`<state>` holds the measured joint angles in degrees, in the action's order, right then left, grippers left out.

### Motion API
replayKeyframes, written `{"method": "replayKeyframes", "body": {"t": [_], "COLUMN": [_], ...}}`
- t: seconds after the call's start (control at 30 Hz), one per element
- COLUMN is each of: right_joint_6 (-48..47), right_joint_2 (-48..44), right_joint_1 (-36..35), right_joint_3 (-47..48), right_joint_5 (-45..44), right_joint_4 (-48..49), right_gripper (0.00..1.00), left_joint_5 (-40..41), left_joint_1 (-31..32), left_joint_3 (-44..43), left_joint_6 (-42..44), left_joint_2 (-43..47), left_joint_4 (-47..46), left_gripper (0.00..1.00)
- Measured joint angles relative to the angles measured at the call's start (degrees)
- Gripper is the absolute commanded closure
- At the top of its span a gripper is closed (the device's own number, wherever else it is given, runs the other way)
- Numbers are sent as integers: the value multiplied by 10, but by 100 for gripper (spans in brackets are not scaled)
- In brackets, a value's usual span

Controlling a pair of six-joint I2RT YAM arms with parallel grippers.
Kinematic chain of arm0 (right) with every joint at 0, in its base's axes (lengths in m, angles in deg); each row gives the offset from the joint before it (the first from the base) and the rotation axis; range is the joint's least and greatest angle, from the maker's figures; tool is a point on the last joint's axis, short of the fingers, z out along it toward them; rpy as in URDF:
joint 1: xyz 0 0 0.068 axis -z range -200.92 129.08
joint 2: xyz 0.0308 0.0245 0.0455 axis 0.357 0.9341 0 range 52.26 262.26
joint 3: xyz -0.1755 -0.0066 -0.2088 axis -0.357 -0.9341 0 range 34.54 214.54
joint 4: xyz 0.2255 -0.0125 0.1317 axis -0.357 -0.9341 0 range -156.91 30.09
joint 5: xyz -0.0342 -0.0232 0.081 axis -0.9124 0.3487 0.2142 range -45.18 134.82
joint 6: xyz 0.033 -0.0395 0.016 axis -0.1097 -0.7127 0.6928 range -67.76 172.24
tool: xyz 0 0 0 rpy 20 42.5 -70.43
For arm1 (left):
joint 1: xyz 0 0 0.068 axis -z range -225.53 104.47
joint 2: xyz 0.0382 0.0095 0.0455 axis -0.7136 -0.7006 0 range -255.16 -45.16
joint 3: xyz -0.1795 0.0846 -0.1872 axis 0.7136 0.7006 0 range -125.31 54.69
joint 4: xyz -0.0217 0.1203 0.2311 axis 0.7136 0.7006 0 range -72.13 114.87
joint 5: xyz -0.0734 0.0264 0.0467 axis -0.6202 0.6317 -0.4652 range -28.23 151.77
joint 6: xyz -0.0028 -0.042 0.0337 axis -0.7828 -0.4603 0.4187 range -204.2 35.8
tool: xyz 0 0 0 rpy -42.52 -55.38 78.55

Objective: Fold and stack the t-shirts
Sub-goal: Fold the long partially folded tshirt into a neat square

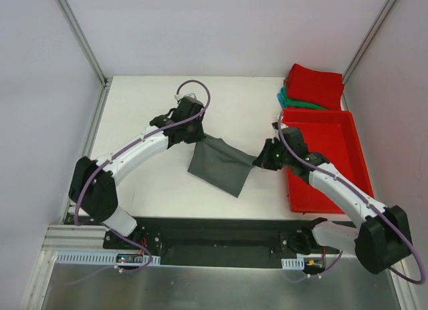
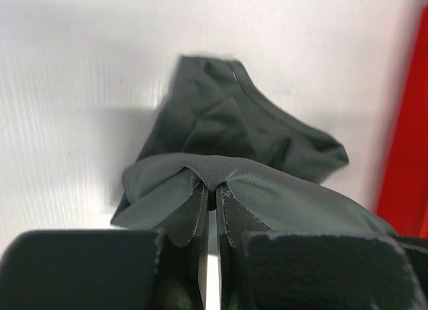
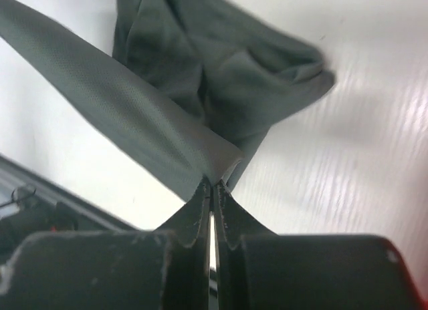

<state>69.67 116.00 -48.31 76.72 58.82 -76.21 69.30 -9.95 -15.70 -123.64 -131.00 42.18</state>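
- Grey shirt (image 1: 217, 164) is held up over the middle of the white table (image 1: 147, 190), between the two arms and just left of the tray. Its upper edge is pulled into a band from one gripper to the other. The rest sags in loose folds toward the table.
- Tray (image 1: 334, 136), red plastic, lies along the table's right side. The right arm reaches across its near right corner.
- Red shirt (image 1: 314, 86), folded into a rectangle, lies at the far right corner of the table, just behind the tray.
- Teal shirt (image 1: 289, 100), also folded, lies under the red shirt. Only its left edge shows, touching the tray's far rim.
- Left gripper (image 1: 198, 137) is at the grey shirt's far left corner. In the left wrist view its fingers (image 2: 231, 213) are clenched on a pinch of the cloth (image 2: 234, 129), which puffs out on both sides of them.
- Right gripper (image 1: 261, 160) is at the shirt's right end, beside the tray's left wall. In the right wrist view it (image 3: 212, 186) is clamped tight on a fold of the cloth (image 3: 200, 63), which runs up and to the left.
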Motion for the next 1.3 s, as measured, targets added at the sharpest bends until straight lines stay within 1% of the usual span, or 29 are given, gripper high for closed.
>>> {"method": "replayKeyframes", "body": {"t": [0.1,0.2,0.27,0.3,0.33,0.37,0.4,0.43,0.47,0.5,0.53,0.57,0.6,0.63,0.7,0.73,0.8,0.97,1.3], "right_joint_6": [-2,-7,-10,-10,-10,-11,-12,-15,-19,-20,-24,-30,-33,-36,-44,-49,-57,-58,-23], "right_joint_2": [46,111,165,183,203,219,232,242,250,256,261,264,264,263,258,255,247,251,399], "right_joint_1": [7,14,16,17,17,17,18,19,21,21,23,24,24,24,20,16,1,-41,-51], "right_joint_3": [21,55,87,98,110,120,128,134,141,148,158,169,176,184,195,195,195,196,280], "right_joint_5": [-37,-67,-87,-96,-107,-119,-133,-144,-154,-160,-167,-170,-170,-169,-161,-156,-148,-139,-167], "right_joint_4": [20,38,45,45,46,45,42,37,30,23,16,8,4,2,3,4,2,-1,-51], "right_gripper": [99,99,92,86,76,71,68,61,52,50,48,44,37,25,14,10,8,8,9], "left_joint_5": [1,0,-5,-10,-16,-20,-22,-27,-30,-33,-37,-40,-41,-43,-45,-46,-49,-56,-54], "left_joint_1": [-13,-32,-46,-53,-59,-65,-70,-75,-80,-83,-87,-90,-91,-92,-90,-90,-89,-89,-89], "left_joint_3": [-41,-71,-86,-92,-99,-105,-110,-114,-118,-120,-122,-123,-125,-127,-126,-124,-111,-45,153], "left_joint_6": [7,11,12,12,12,15,21,27,34,37,41,45,46,49,55,57,58,55,23], "left_joint_2": [-63,-121,-155,-172,-189,-204,-218,-228,-236,-242,-244,-244,-243,-240,-229,-218,-187,-99,-33], "left_joint_4": [-5,-14,-15,-16,-16,-16,-15,-15,-14,-14,-12,-12,-11,-13,-13,-14,-16,-31,-36], "left_gripper": [100,100,100,94,80,66,42,28,11,1,1,1,1,1,1,1,1,1,1]}}
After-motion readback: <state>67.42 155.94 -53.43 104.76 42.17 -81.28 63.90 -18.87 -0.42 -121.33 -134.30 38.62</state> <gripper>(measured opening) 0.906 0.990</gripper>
